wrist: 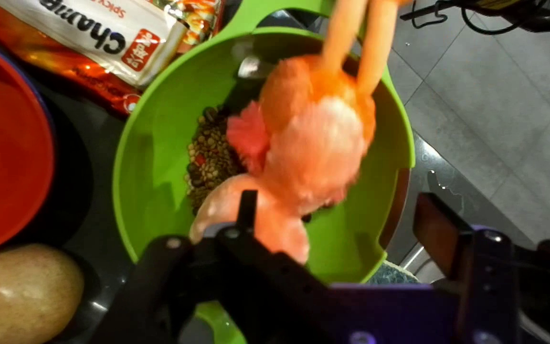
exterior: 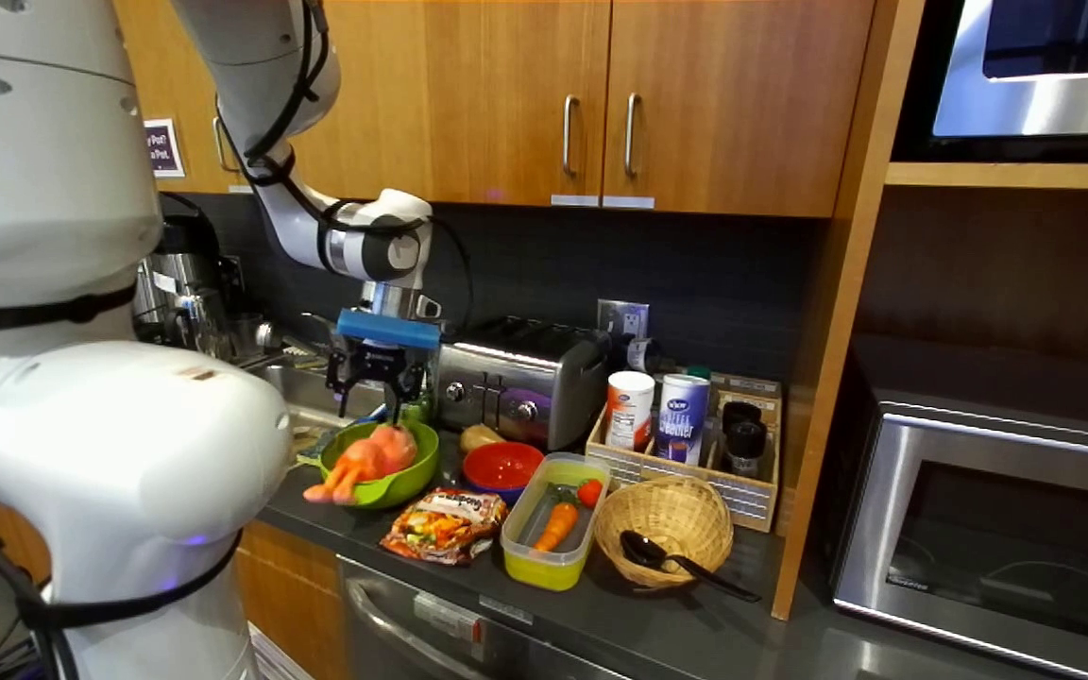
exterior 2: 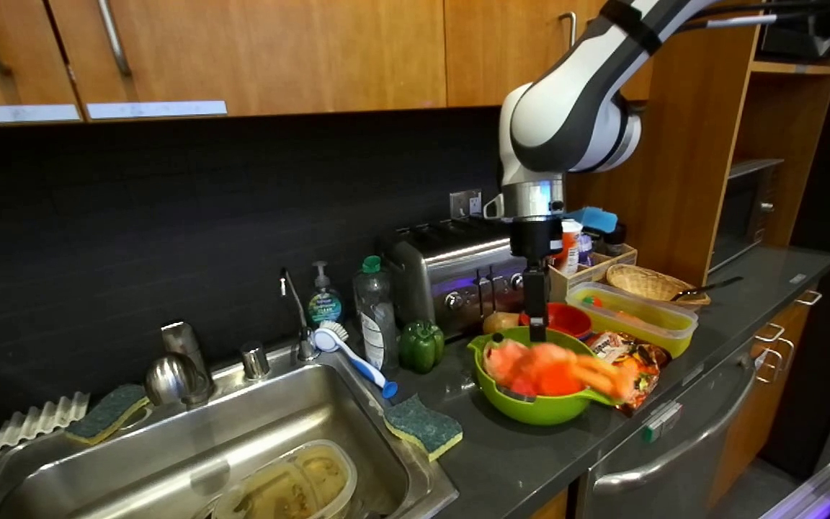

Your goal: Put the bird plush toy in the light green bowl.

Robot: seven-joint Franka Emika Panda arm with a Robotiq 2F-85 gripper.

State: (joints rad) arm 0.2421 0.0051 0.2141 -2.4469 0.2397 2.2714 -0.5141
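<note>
The pink-and-orange bird plush toy lies in the light green bowl in both exterior views, its legs hanging over the bowl's front rim. The toy looks blurred and the bowl stands on the counter. In the wrist view the toy lies across the bowl, legs over the rim. My gripper is open just above the bowl; it also shows in an exterior view. In the wrist view the gripper's fingers are wide apart with nothing between them. The left finger overlaps the toy's pink end.
A red bowl, a potato and a snack packet sit beside the green bowl. A rectangular container, a woven basket and a toaster stand near. The sink and a sponge lie on the opposite side.
</note>
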